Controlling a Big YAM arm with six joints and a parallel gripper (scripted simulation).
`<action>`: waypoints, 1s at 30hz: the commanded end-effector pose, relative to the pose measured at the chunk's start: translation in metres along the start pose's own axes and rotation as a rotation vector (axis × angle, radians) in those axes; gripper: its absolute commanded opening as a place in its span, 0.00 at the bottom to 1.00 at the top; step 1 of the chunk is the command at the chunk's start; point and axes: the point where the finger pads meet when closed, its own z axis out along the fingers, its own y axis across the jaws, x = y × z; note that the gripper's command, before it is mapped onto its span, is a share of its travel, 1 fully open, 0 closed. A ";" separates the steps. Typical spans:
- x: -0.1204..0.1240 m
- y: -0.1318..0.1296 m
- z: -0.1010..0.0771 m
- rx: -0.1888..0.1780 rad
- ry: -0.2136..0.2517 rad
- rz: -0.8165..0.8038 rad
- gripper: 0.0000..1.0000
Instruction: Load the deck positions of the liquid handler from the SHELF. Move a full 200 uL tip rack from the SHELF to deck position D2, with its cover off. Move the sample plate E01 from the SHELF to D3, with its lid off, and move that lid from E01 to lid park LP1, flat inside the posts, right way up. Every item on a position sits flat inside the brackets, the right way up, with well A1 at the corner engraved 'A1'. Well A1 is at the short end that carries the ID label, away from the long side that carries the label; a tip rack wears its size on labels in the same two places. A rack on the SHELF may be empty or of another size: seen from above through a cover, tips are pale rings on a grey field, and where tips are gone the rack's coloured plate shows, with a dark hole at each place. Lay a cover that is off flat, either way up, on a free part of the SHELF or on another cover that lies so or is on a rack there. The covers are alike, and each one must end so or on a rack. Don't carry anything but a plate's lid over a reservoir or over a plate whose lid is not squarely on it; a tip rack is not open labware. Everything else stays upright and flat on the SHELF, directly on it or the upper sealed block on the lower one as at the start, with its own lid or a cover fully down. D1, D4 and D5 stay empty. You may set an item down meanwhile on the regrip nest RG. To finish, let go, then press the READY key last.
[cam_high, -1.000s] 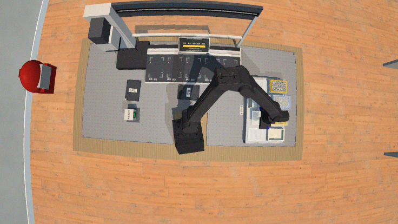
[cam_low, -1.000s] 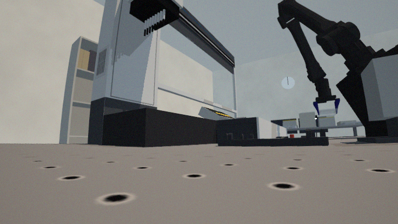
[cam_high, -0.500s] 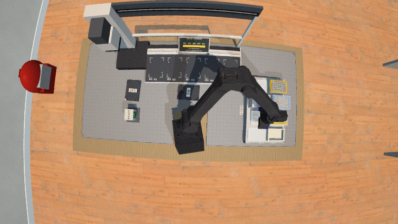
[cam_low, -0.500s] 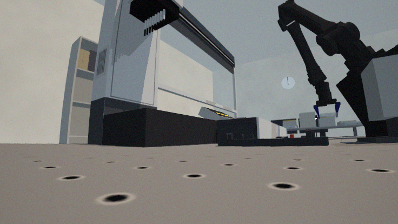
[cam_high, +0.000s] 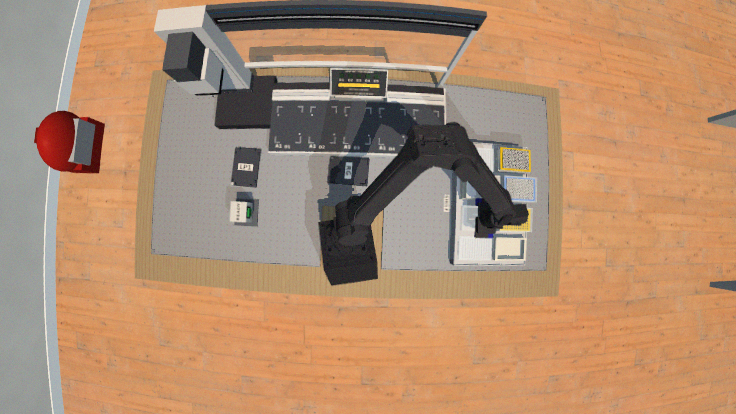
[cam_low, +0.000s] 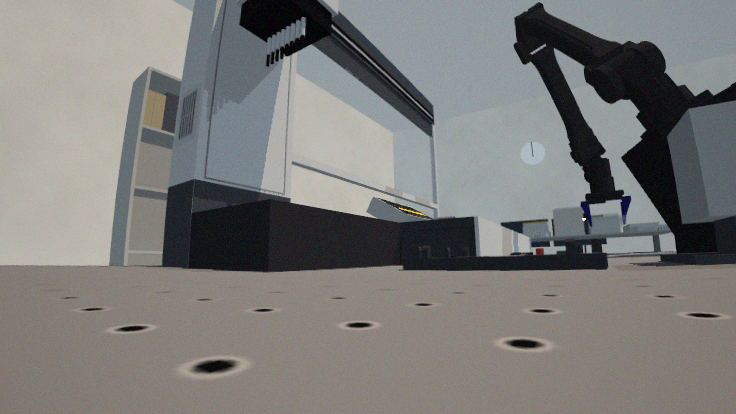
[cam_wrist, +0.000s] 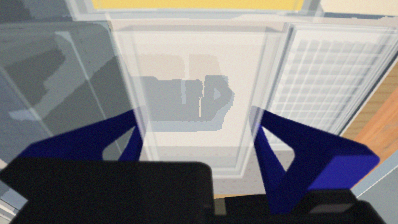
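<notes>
My gripper (cam_high: 484, 221) (cam_low: 605, 210) (cam_wrist: 198, 111) is shut on a clear tip-rack cover (cam_wrist: 195, 55), its blue fingers on the two long sides. It holds the cover flat and low over the SHELF (cam_high: 456, 226). A pale surface and the gripper's shadow show through the cover. A yellow rack (cam_high: 521, 225) (cam_wrist: 200, 4) lies just beyond the cover. A yellow-framed tip rack (cam_high: 514, 159) and a blue-framed tip rack (cam_high: 520, 188) stand further along the SHELF. The deck positions (cam_high: 329, 128) and lid park LP1 (cam_high: 245, 162) are bare.
A white gridded plate (cam_high: 473, 248) (cam_wrist: 320, 75) and a cream item (cam_high: 509, 248) lie at the SHELF's near end. A grey translucent piece (cam_wrist: 55, 75) lies on the other side of the cover. The regrip nest RG (cam_high: 348, 170) and the READY key (cam_high: 242, 211) are on the table.
</notes>
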 end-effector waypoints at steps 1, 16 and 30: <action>-0.010 0.007 0.004 -0.006 -0.024 -0.005 0.00; -0.016 0.005 0.000 -0.008 -0.041 -0.007 0.00; -0.016 0.005 0.000 -0.008 -0.041 -0.007 0.00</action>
